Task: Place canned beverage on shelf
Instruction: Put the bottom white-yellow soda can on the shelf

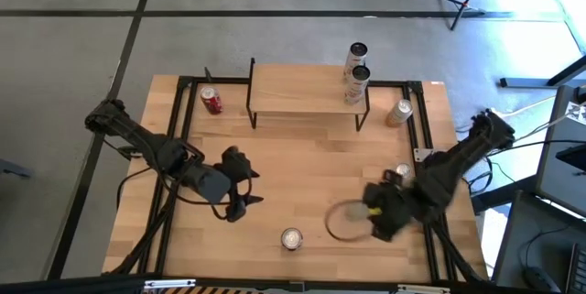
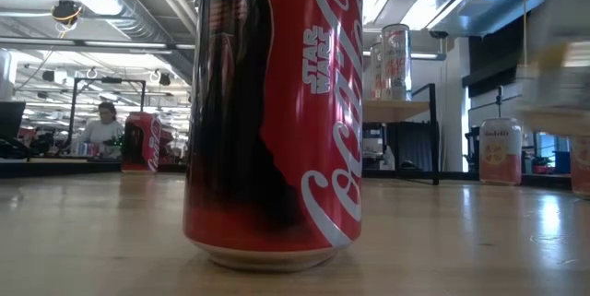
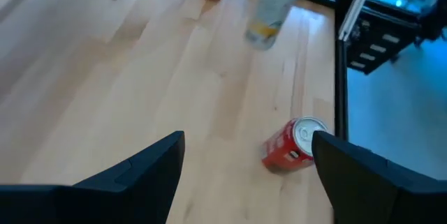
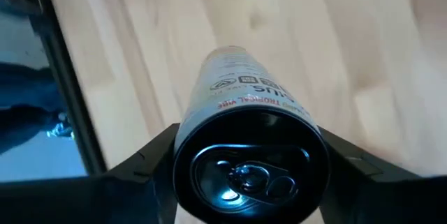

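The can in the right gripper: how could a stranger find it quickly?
Start at the shelf at the table's far edge, then go to the near right, where the right gripper is shut on a pale slim can. Unlike the other cans, it is held, not standing on wood.

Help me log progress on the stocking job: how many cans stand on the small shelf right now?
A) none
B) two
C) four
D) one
B: the high view shows two tall cans standing together at the right end of the shelf, while the right gripper holds another can.
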`<state>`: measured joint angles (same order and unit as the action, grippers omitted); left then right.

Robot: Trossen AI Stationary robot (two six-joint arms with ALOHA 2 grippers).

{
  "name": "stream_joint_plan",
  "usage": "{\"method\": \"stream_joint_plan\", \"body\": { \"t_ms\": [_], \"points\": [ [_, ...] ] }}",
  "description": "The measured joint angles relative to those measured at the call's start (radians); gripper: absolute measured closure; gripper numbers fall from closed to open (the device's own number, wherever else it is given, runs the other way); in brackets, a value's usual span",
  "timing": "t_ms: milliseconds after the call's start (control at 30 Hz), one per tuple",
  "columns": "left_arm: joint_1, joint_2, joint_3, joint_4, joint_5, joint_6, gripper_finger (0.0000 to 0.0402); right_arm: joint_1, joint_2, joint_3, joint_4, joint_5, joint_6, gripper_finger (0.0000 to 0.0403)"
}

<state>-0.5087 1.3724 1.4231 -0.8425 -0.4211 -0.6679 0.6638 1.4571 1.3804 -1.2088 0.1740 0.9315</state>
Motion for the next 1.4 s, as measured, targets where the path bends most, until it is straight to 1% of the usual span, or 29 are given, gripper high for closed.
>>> {"method": "stream_joint_plan", "body": {
  "t_ms": [133, 233, 367, 433, 567, 667, 767, 900, 1033, 1200, 1267, 1400],
  "points": [
    [0.000, -0.002, -0.018, 0.031, 0.016, 0.113, 0.0100, -0.124, 0.020, 0.000, 0.080, -0.026, -0.163, 0.0178],
    [0.003, -0.034, -0.071, 0.032, 0.020, 0.148, 0.0100, -0.206, 0.045, 0.000, 0.126, -0.073, -0.230, 0.0178],
    [0.014, -0.123, -0.196, 0.067, -0.011, 0.134, 0.0100, -0.285, 0.074, 0.000, 0.143, -0.155, -0.271, 0.0178],
    [0.019, -0.170, -0.273, 0.130, -0.038, 0.128, 0.0100, -0.316, 0.086, 0.000, 0.142, -0.179, -0.281, 0.0178],
    [0.039, -0.241, -0.394, 0.268, -0.048, 0.129, 0.0100, -0.371, 0.102, 0.000, 0.143, -0.201, -0.283, 0.0178],
    [0.061, -0.243, -0.463, 0.377, -0.047, 0.138, 0.0100, -0.405, 0.121, 0.001, 0.138, -0.212, -0.285, 0.0178],
    [0.084, -0.230, -0.527, 0.503, -0.039, 0.180, 0.0100, -0.427, 0.140, 0.001, 0.136, -0.215, -0.285, 0.0178],
    [0.120, -0.198, -0.592, 0.617, -0.021, 0.226, 0.0100, -0.441, 0.171, 0.001, 0.135, -0.219, -0.285, 0.0178],
    [0.151, -0.186, -0.599, 0.623, 0.012, 0.234, 0.0100, -0.451, 0.186, 0.001, 0.126, -0.231, -0.280, 0.0178],
    [0.189, -0.186, -0.599, 0.622, 0.020, 0.260, 0.0100, -0.465, 0.186, 0.002, 0.134, -0.188, -0.281, 0.0178],
    [0.210, -0.186, -0.599, 0.624, 0.028, 0.259, 0.0100, -0.469, 0.186, 0.002, 0.135, -0.184, -0.282, 0.0167],
    [0.238, -0.186, -0.599, 0.629, 0.076, 0.259, 0.0100, -0.469, 0.186, 0.002, 0.141, -0.159, -0.294, 0.0094]
  ]
}}
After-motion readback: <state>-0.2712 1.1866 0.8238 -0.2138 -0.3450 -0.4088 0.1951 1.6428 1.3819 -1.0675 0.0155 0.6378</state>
